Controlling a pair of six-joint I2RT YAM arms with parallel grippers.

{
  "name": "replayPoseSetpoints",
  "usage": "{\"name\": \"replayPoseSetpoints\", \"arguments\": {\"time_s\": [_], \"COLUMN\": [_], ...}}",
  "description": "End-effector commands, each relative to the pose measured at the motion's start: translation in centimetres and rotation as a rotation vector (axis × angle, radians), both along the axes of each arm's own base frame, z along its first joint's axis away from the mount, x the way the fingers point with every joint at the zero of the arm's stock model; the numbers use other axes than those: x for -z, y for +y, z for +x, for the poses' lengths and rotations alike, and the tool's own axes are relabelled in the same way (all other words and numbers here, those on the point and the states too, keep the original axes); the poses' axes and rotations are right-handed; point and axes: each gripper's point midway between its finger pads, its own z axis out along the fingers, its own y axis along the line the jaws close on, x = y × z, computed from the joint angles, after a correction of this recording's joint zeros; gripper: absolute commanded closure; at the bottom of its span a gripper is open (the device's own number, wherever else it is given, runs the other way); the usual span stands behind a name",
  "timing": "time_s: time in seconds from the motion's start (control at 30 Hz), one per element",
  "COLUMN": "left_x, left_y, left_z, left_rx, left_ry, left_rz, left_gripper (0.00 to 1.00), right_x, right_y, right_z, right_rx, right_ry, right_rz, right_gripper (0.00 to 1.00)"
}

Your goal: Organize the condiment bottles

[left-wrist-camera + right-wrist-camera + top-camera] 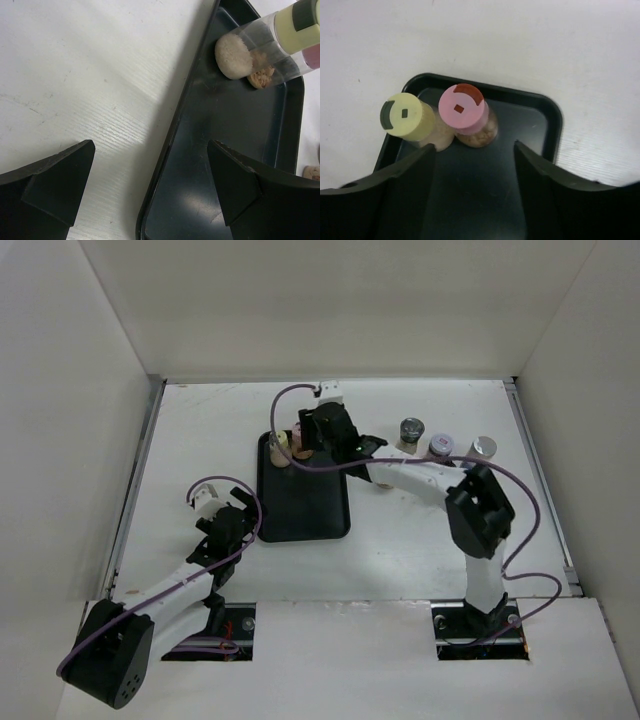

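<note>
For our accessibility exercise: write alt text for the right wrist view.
A yellow-capped bottle and a pink-capped bottle stand side by side in the corner of a black tray. The right end effector is open and empty.

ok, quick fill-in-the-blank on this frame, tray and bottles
1. The tray holds ___ bottles.
2. Next to the yellow-capped bottle stands one with a ___ cap.
3. The grey-capped bottle stands off the tray, on its ___ side.
4. The right fingers are ___, gripping nothing.

Missing words: two; pink; right; open.
</note>
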Motion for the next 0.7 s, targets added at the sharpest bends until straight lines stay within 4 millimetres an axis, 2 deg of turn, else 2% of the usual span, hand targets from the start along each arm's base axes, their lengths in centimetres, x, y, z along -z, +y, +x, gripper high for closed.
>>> {"name": "replayPoseSetpoints", "arguments": {"time_s": [0.0, 0.07, 0.1, 0.13, 0.2, 0.23, 0.27, 0.33, 0.4, 0.5, 0.6, 0.67], "left_x": [-1.3, -1.5, -1.4, -1.3, -1.2, -1.3, -1.4, -1.4, -1.3, -1.2, -1.2, -0.9], "left_y": [-0.5, -0.6, -0.6, -0.6, -0.7, -0.7, -0.7, -0.9, -0.9, -1.0, -1.1, -1.0], "left_z": [0.6, 0.7, 0.7, 0.7, 0.7, 0.7, 0.7, 0.8, 0.9, 0.8, 0.9, 0.9], "left_rx": [0.011, 0.015, 0.015, 0.014, 0.020, 0.020, 0.021, 0.025, 0.025, 0.033, 0.036, 0.033], "left_ry": [-0.051, -0.059, -0.055, -0.050, -0.048, -0.053, -0.057, -0.057, -0.051, -0.048, -0.048, -0.039], "left_rz": [-0.018, -0.024, -0.022, -0.019, -0.020, -0.023, -0.025, -0.027, -0.024, -0.028, -0.030, -0.026], "left_gripper": [0.00, 0.00, 0.00, 0.00, 0.00, 0.00, 0.00, 0.00, 0.00, 0.00, 0.00, 0.00], "right_x": [-9.6, -10.3, -10.3, -10.0, -9.1, -8.5, -7.7, -6.1, -4.3, -2.0, -0.2, 0.3], "right_y": [-2.4, -5.0, -6.4, -8.2, -11.8, -13.4, -14.8, -17.4, -19.2, -20.6, -20.3, -20.0], "right_z": [-1.5, -3.0, -3.9, -4.5, -5.5, -6.1, -6.6, -7.5, -8.0, -7.9, -7.3, -6.4], "right_rx": [0.061, 0.102, 0.122, 0.151, 0.220, 0.250, 0.276, 0.332, 0.368, 0.387, 0.370, 0.362], "right_ry": [-0.172, -0.194, -0.200, -0.199, -0.193, -0.186, -0.175, -0.146, -0.109, -0.054, -0.006, 0.008], "right_rz": [0.146, 0.150, 0.144, 0.128, 0.101, 0.087, 0.070, 0.042, 0.015, -0.015, -0.024, -0.022], "right_gripper": [0.36, 0.55, 0.61, 0.63, 0.62, 0.58, 0.50, 0.28, 0.12, 0.05, 0.03, 0.03]}}
